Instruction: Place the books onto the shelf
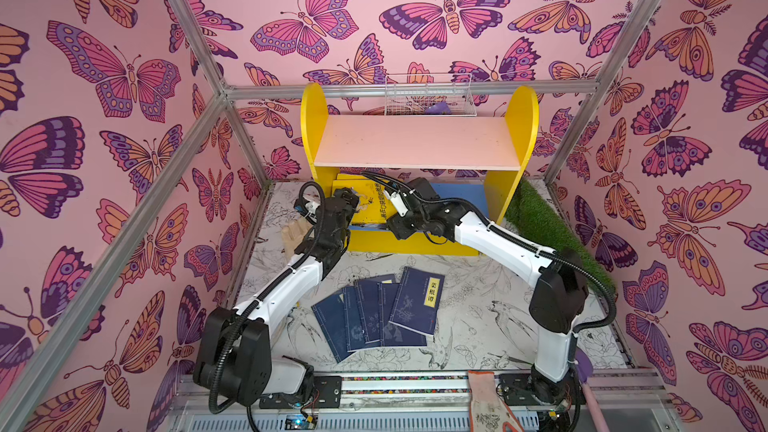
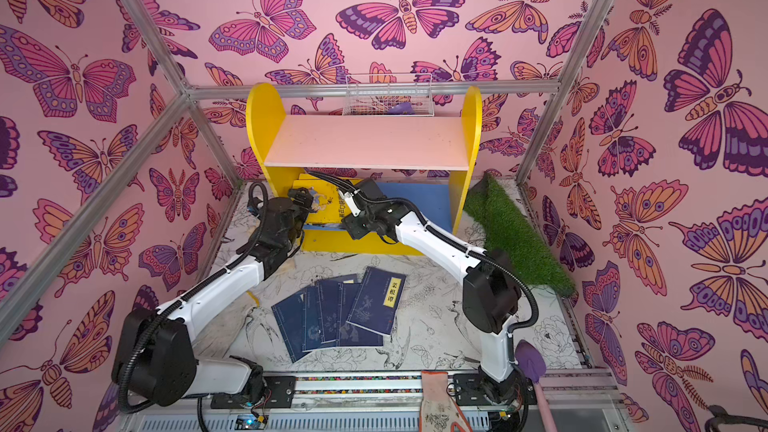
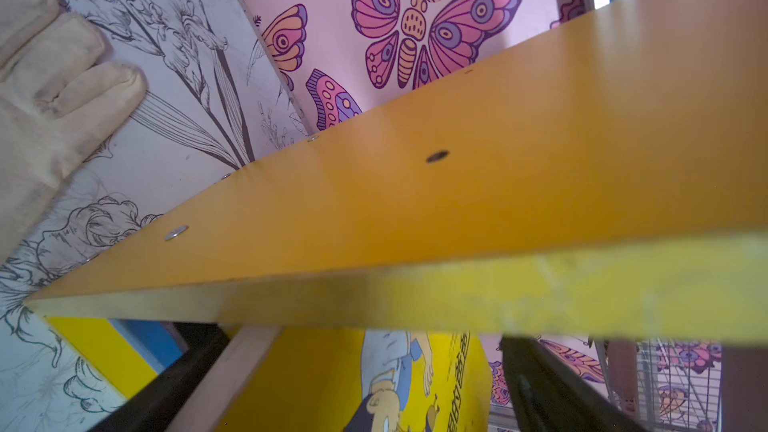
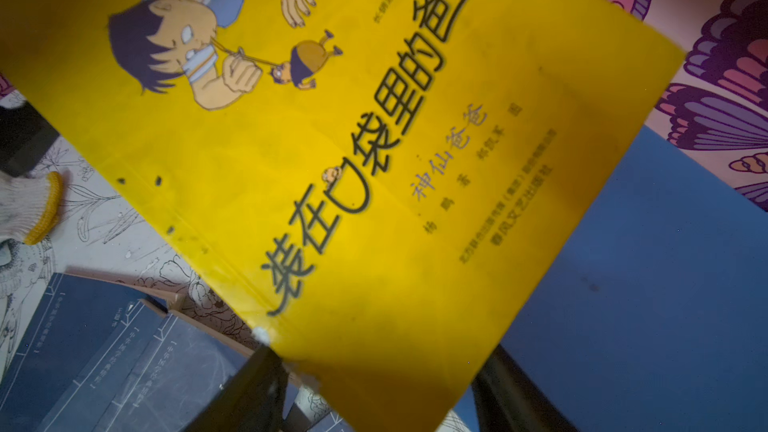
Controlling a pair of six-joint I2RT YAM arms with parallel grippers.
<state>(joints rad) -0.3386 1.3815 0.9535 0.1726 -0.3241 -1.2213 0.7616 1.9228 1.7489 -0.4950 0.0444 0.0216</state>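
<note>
nearest the rail, a glove (image 1: 486,403) lies by the arm bases. beyond it, the navy books (image 1: 374,317) lie fanned flat on the counter (image 1: 478,326), not yet shelved.

further in, both arms reach into the lower tier of the shelf (image 1: 521,118). the right claw (image 4: 374,392) has its jaws apart on either side of the near corner of the yellow book (image 4: 374,160). whether they pinch it or only straddle it, i cannot tell. the left claw (image 3: 365,376) stands wide open and holds nothing, close against the left side panel (image 3: 457,201).

the step in hand looks like seating that book. it should probably stay low under the pink upper board (image 1: 415,141) and slide toward the left panel. the open left claw can act as a stop, and the right should let go only once the book rests on the blue lower board (image 1: 461,197).

the lower tier holds yellow covers at its left end, and the rest of the blue board shows bare. the upper board carries no books. farthest back, a wire basket (image 1: 430,95) holds a small purple thing (image 1: 436,109).
</note>
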